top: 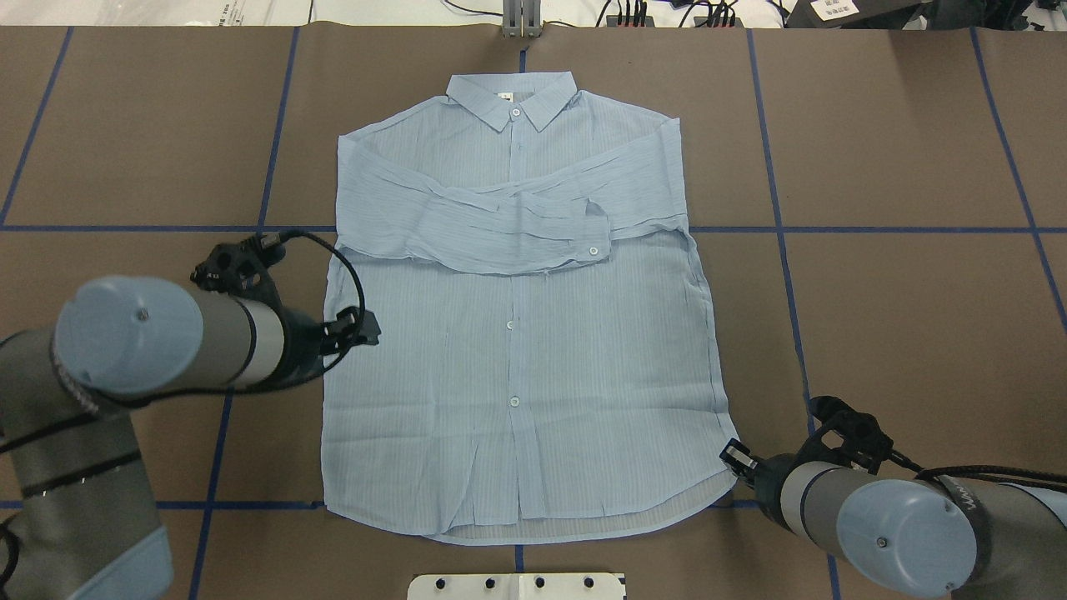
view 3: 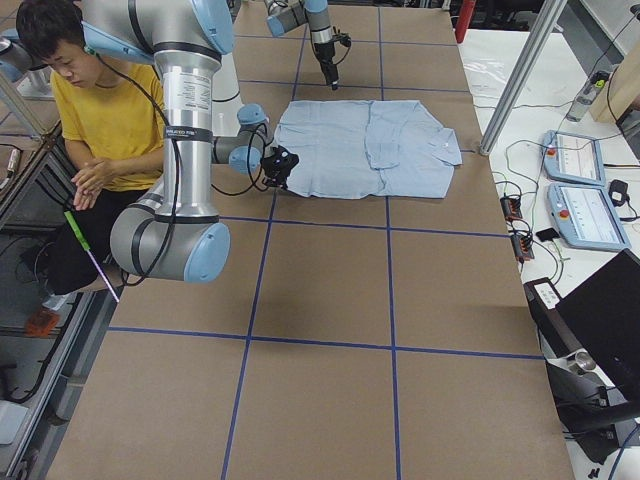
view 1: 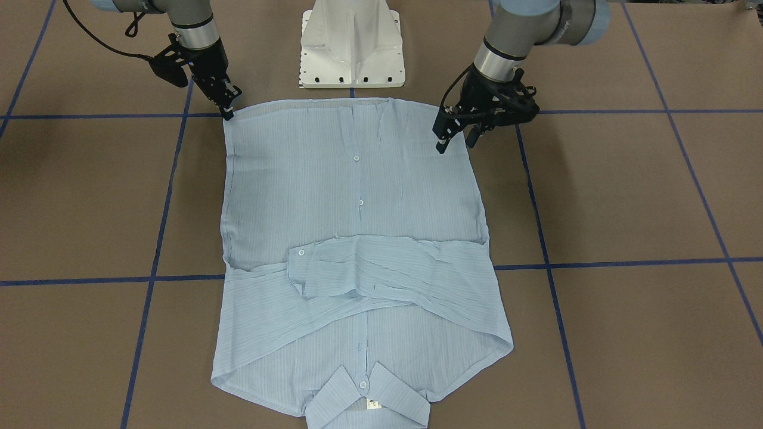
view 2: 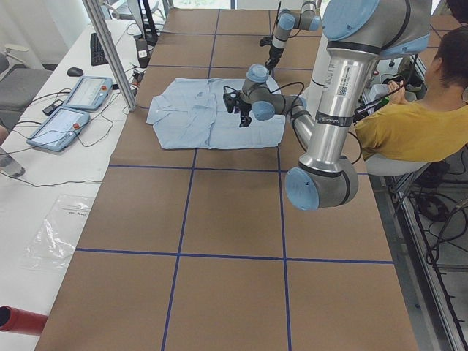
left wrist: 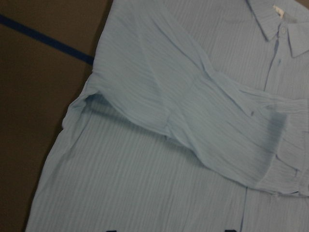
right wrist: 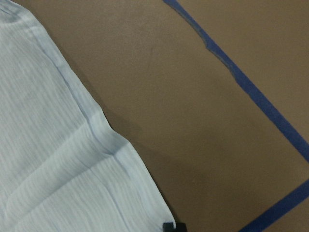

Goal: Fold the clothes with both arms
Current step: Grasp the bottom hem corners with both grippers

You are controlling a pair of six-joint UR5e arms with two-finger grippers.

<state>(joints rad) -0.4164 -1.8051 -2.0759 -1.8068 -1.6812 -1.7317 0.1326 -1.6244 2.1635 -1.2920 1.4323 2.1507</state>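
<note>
Shirt [top: 517, 350] flat, sleeves crossed; L gripper [view 1: 455, 144] fingers apart, R gripper [view 1: 229, 113] clamped on hem corner.

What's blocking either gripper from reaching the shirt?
Nothing visible. The left gripper hangs open over the shirt at its side edge. The right gripper is right at a hem corner.

Light blue striped shirt [top: 517, 375] lies flat, buttoned, front up, 2 sleeves [top: 500, 229] crossed over chest.
</note>
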